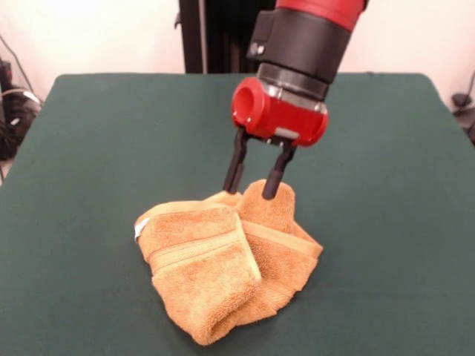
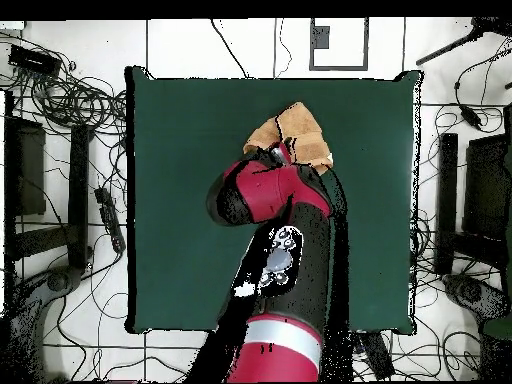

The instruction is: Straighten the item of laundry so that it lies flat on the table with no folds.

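Note:
The golden-orange towel lies crumpled and folded over itself on the green table, a little toward the table's near edge. Woven bands run across its folded layers, and a small white tag shows at its left edge. My gripper points down at the towel's far edge. Its two black fingers stand apart with bare table showing between them. My left fingertip shows against a raised hump of cloth. In the overhead view the red arm covers the near part of the towel and hides the gripper.
The towel sits near the far edge of the table in the overhead view. Cables and dark equipment lie on the floor around the table. A black post stands behind the table.

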{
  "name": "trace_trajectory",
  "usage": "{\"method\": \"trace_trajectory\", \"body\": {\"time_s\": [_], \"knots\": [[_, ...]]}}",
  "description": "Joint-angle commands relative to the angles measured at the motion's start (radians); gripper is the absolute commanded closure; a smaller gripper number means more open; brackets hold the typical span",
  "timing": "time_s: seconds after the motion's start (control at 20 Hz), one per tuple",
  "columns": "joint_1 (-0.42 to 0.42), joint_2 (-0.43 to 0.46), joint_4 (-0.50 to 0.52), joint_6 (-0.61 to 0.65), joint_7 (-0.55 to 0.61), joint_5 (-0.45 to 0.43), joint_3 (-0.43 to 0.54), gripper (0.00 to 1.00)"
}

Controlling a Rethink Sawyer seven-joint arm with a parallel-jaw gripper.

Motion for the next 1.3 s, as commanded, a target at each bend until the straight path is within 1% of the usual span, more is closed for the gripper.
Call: {"method": "trace_trajectory", "body": {"time_s": [0.05,0.15,0.3,0.55,0.65,0.75,0.9,1.05,1.1,1.3], "knots": [[0.021,0.114,-0.097,0.020,0.088,-0.036,0.015,0.00],[0.008,0.122,-0.103,0.013,0.079,-0.037,0.030,0.00],[0.003,0.147,-0.112,-0.012,0.105,-0.025,0.024,0.00],[-0.047,0.127,-0.078,-0.008,0.121,0.018,0.090,0.00],[-0.058,0.122,-0.074,-0.003,0.112,0.018,0.105,0.00],[-0.053,0.137,-0.092,-0.001,0.098,0.005,0.097,0.00],[-0.029,0.172,-0.125,-0.018,0.089,-0.025,0.055,0.00],[-0.017,0.181,-0.125,-0.029,0.114,-0.017,0.035,0.00],[-0.022,0.177,-0.116,-0.036,0.124,-0.007,0.042,0.00],[-0.077,0.159,-0.080,-0.012,0.122,0.030,0.127,0.00]]}}
